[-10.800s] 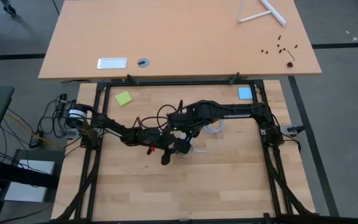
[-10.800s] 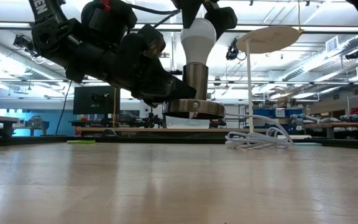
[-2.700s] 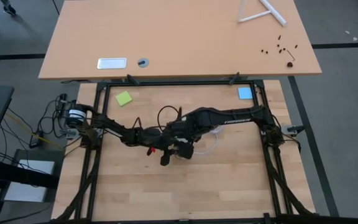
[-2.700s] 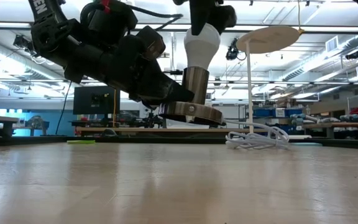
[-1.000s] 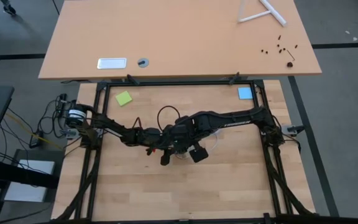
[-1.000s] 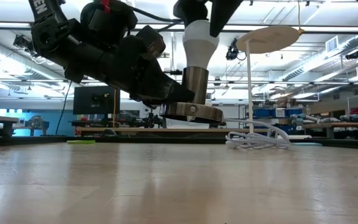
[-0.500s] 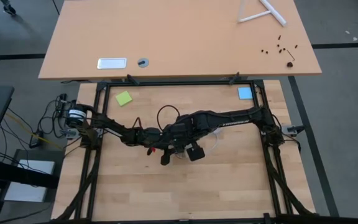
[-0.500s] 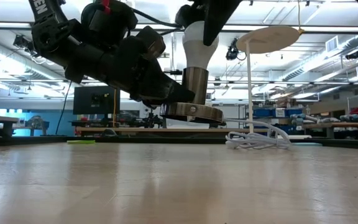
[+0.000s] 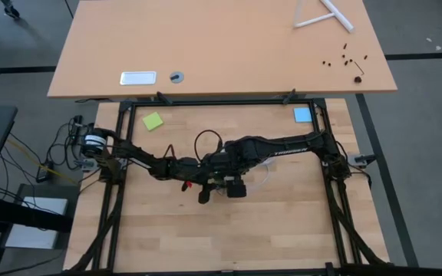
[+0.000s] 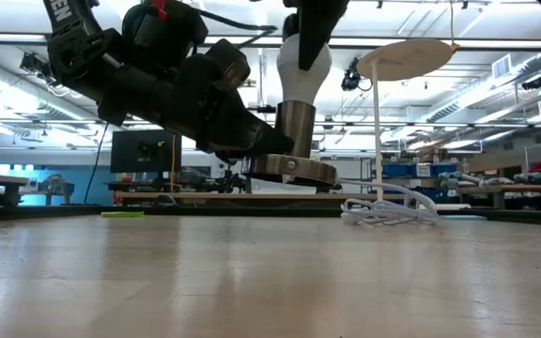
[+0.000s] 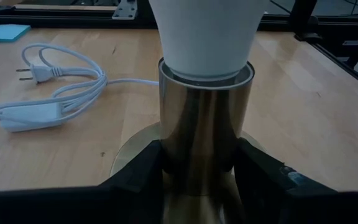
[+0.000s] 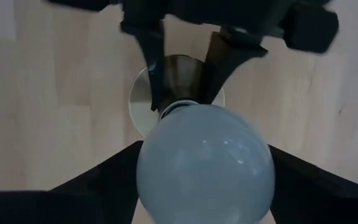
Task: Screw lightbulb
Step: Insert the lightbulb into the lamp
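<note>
High view: both arms are seen meeting near the middle of the light wood bench (image 9: 282, 230). The left gripper (image 9: 208, 186) comes in from the left of the frame and the right gripper (image 9: 229, 181) from the right. The bulb itself is pretty much hidden under the dark hardware here. A green sticky note (image 9: 153, 121) and a blue sticky note (image 9: 302, 115) are spotted near the top edge of the bench.

Low view: the lightbulb (image 10: 302, 70) is seen upright in the upper middle of the frame, seated in a brassy lamp socket (image 10: 295, 131) on a round base (image 10: 291, 170), which is tilted a little and held up off the bench. The socket's barrel is clamped by the left jaws from the left. The top of the bulb is covered by the right gripper coming down from the top edge. A coiled white cord (image 10: 388, 208) lies on the bench at right of centre.

Left wrist view: the metallic barrel (image 11: 205, 124) is pinched between the two dark fingers (image 11: 143, 176), with the white bulb sitting right on top. The cord's plug (image 11: 35, 74) is seen at upper left.

Right wrist view: the frosted bulb fills the lower middle, and it's gripped on both sides by the right jaws, with the socket and the left fingers seen beyond it.
</note>
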Action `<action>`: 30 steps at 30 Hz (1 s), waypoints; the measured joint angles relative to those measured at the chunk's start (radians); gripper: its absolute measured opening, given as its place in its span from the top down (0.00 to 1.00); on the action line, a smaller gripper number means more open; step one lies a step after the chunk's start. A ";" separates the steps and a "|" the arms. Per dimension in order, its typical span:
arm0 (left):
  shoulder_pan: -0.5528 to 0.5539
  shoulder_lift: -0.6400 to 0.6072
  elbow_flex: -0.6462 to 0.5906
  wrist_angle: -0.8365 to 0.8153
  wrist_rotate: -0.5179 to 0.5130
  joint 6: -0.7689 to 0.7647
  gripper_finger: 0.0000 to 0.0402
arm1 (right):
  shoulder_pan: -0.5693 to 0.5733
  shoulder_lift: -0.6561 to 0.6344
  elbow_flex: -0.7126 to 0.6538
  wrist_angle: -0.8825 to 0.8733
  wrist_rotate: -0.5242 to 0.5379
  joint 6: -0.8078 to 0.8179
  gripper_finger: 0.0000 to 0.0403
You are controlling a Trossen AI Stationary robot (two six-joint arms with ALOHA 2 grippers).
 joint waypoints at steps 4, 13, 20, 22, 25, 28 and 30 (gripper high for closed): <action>0.000 0.000 0.000 0.000 0.000 -0.001 0.60 | -0.003 0.000 0.000 -0.005 -0.002 0.252 0.25; -0.002 0.000 0.000 0.000 0.009 -0.007 0.60 | -0.021 0.000 0.000 -0.017 -0.108 0.545 0.25; -0.001 0.000 0.000 0.003 -0.002 0.003 0.60 | -0.019 0.000 0.000 -0.018 -0.138 0.390 0.13; -0.001 0.000 0.000 0.003 -0.002 0.002 0.60 | -0.019 0.000 0.000 -0.023 -0.137 0.365 0.10; -0.001 0.000 0.000 0.004 -0.003 0.002 0.60 | -0.019 0.000 0.000 -0.014 -0.134 0.321 0.06; -0.001 0.000 0.000 0.003 -0.003 0.001 0.60 | -0.019 0.000 0.000 -0.011 -0.132 0.202 0.04; -0.001 0.000 0.000 0.004 -0.002 0.000 0.60 | -0.019 0.000 0.000 -0.010 -0.127 0.114 0.03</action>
